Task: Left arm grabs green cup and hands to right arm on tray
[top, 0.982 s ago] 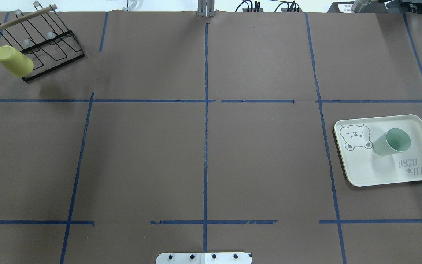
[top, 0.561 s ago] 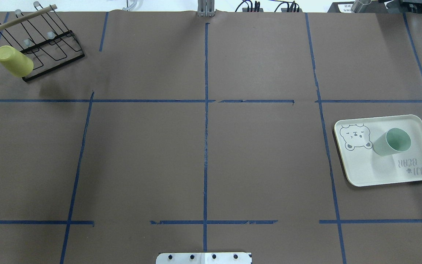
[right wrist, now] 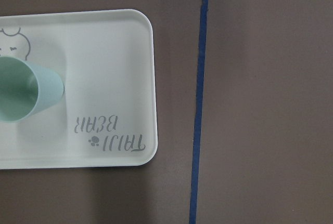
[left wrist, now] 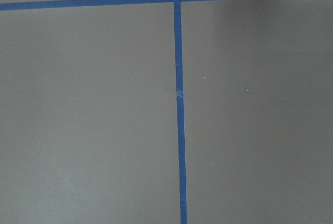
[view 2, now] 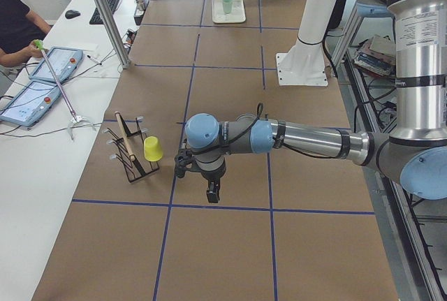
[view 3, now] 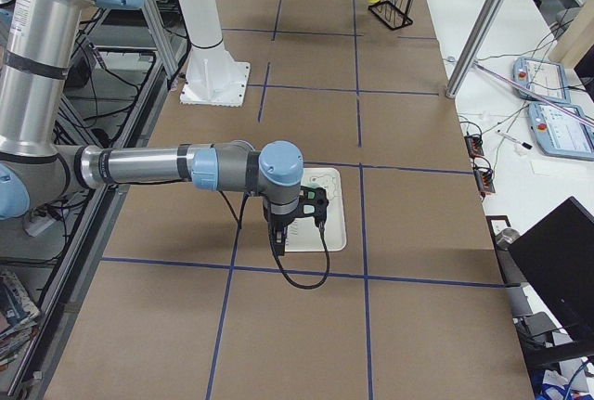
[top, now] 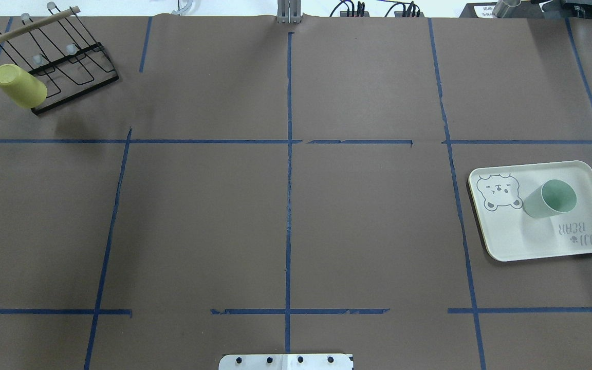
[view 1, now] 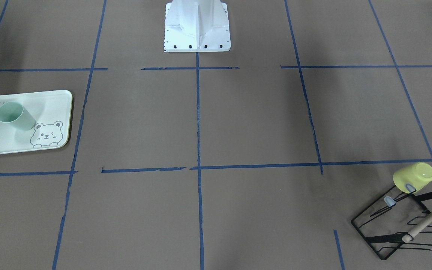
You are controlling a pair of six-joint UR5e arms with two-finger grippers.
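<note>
Fingers on left gripper and right gripper show only in the side views, so can't tell how far open either is, but both are empty. Green cup stands upright, mouth up, on tray beside the bear drawing, so placement looks done. Risk: right gripper hangs over the tray area, well above the table, and a low or sideways move away could clip the light cup and tip it or shove the tray.
</note>
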